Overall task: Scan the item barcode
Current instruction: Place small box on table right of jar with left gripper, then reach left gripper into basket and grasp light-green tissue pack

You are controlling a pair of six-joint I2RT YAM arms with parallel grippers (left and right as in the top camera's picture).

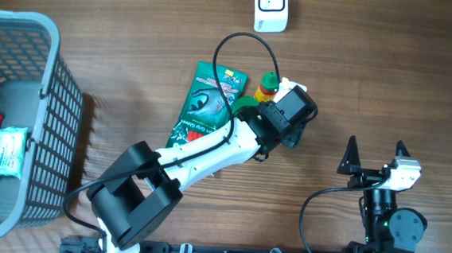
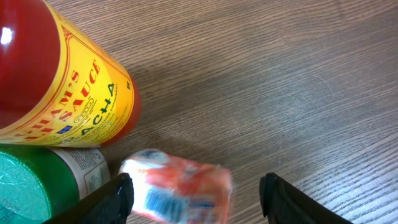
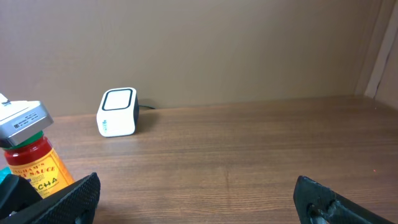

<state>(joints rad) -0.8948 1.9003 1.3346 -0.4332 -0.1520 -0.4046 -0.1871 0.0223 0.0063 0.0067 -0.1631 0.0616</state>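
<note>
The left hand stands open above the small orange packet on the bench beside the sauce bottle, and it should probably center itself and close gently, leaving the barcode uncovered.

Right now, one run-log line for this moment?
left end effector: open above small packet | right end effector: open, empty | scanner: untouched

Wooden table: basket, scanner, bottle, pouch

The left arm is stretched forward, the left gripper has jaws apart. The right gripper stands wide open, drawn back.
</note>
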